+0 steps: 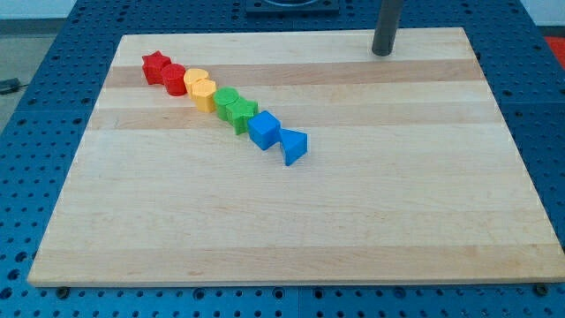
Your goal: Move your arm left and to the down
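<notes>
Camera view shows my tip [381, 53] standing near the top edge of the worktop [291, 230], toward the view's right, on bare wood and well apart from every block. There is no gripper on this arm, only the rod, so nothing is held. The blocks lie in one slanting row to the view's left and below my tip: red star [155, 64], red cylinder [174, 79], two yellow blocks [200, 89], two green blocks [235, 107], blue cube [264, 129] and blue triangle [294, 145]. The task names no block, only a direction: left and down. From where the tip stands, I judge that such a path leads toward the blue end of the row, which is the nearest, with open wood between.
</notes>
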`<action>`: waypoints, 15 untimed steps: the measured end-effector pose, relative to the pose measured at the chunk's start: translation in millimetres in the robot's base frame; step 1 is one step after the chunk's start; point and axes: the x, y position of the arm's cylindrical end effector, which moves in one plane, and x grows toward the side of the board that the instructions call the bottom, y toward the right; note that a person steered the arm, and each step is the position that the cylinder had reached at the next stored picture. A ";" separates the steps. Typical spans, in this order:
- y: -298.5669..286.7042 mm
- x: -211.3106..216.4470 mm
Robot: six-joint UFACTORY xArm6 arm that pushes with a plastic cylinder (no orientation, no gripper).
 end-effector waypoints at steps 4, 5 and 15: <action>-9.8 4.2; -23.7 7.2; -179.1 -54.1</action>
